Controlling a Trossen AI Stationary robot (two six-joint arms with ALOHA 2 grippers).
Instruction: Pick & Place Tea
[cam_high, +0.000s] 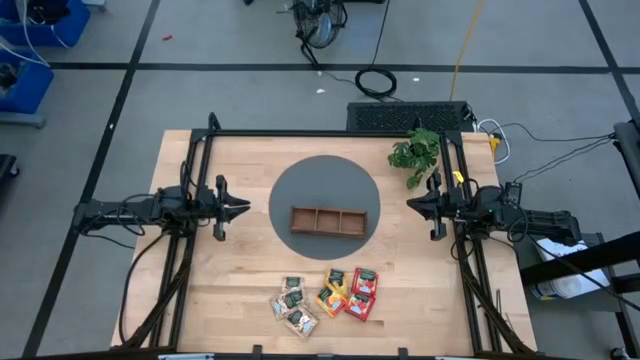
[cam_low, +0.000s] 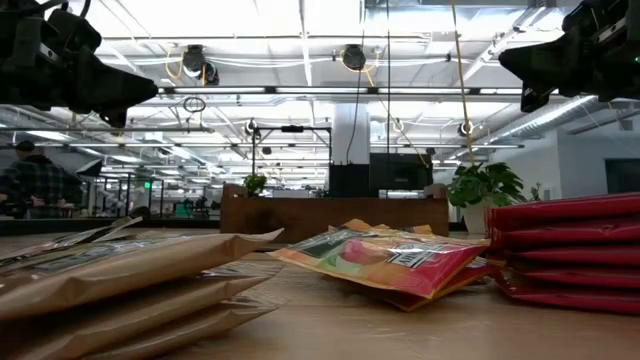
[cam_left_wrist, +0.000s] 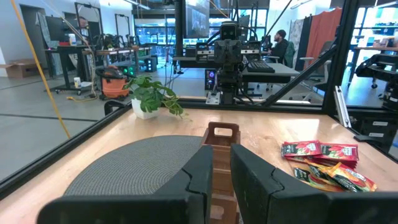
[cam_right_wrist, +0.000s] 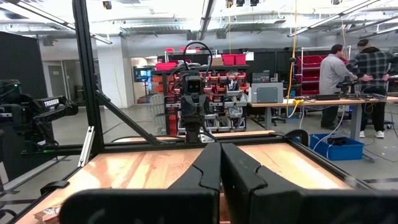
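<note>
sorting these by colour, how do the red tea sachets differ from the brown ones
The red tea sachets lie at the right end of the cluster; the brown tea sachets lie at its left end. In the low view the red ones sit in a neat, level stack, while the brown ones fan out at a slant. Both are small, flat, printed packets on the wooden table, in front of the tray, untouched by either tool.

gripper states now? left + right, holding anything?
Left gripper: open a narrow gap, holding nothing, left of the wooden tray.
Right gripper: shut, empty, right of the tray.
</note>
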